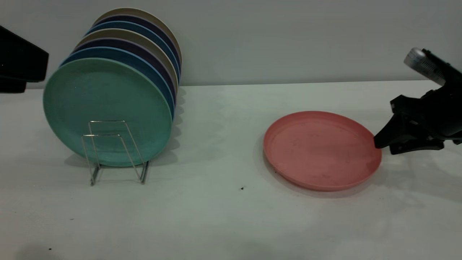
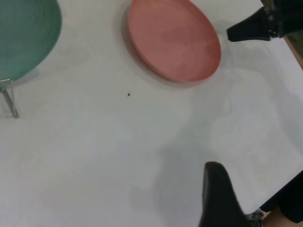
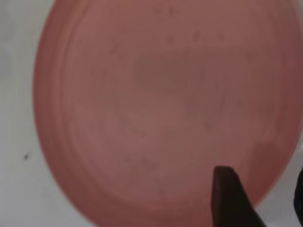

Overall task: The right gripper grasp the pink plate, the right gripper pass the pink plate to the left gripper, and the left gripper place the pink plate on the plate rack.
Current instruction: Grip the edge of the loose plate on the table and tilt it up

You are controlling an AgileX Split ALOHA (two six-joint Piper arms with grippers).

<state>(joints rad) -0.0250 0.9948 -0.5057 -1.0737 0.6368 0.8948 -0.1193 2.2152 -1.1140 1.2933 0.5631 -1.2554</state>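
The pink plate (image 1: 321, 150) lies flat on the white table, right of centre; it also shows in the left wrist view (image 2: 173, 38) and fills the right wrist view (image 3: 156, 104). My right gripper (image 1: 382, 146) is open at the plate's right rim, one finger (image 3: 227, 194) over the rim and the other outside it. It holds nothing. It also shows in the left wrist view (image 2: 239, 32). The left gripper (image 1: 21, 61) hangs high at the far left, well away from the plate; one finger (image 2: 218, 194) shows alone, with nothing in it. The plate rack (image 1: 108, 144) stands at the left.
Several plates stand upright in the rack, a mint-green plate (image 1: 104, 108) foremost, blue, purple and beige ones behind. The two front wire loops in front of the green plate hold nothing. A small dark speck (image 1: 242, 188) lies on the table.
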